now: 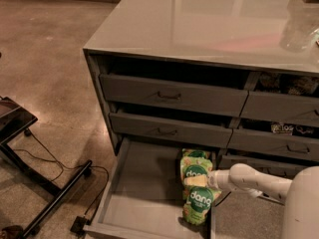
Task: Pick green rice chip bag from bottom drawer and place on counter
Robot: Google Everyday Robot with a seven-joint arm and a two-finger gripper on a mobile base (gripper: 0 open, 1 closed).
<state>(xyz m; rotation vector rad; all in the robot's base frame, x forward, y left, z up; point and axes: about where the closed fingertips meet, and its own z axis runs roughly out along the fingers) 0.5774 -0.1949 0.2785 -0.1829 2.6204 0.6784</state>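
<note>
Two alike light-green "dang" pouches lie end to end along the right side of the open bottom drawer [139,183]. The nearer pouch [198,205] is the green rice chip bag; the matching second pouch [194,166] lies just behind it. My gripper [197,181] reaches in from the right on a white arm and sits right where the two pouches meet, touching them. The counter [209,24] is the glossy grey top of the cabinet above.
Two grey drawer fronts with dark handles [169,96] [167,132] sit above the open drawer. More drawers with packets stand at the right [294,128]. A black stand with cables [30,153] is on the brown floor at left.
</note>
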